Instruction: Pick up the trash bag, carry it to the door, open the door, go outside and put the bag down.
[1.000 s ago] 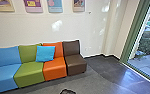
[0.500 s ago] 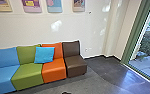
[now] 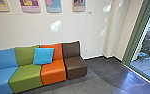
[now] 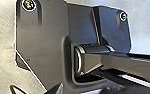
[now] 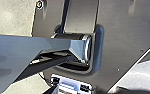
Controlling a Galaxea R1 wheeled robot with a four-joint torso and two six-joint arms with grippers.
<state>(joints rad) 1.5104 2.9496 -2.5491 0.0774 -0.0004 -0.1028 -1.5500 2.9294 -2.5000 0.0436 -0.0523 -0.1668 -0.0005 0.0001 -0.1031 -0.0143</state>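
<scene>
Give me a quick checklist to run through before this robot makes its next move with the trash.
1. Trash bag held securely: cannot tell.
2. Glass within the camera's sight: ok, behind the green frame on the right of the head view.
3. Robot facing that glass: not ok; the head camera looks mainly at the seats and the wall.
4. Part of the green frame opens as a door: cannot tell.
5. Blue cushion off the floor: ok, it leans against the green and orange seats.
</scene>
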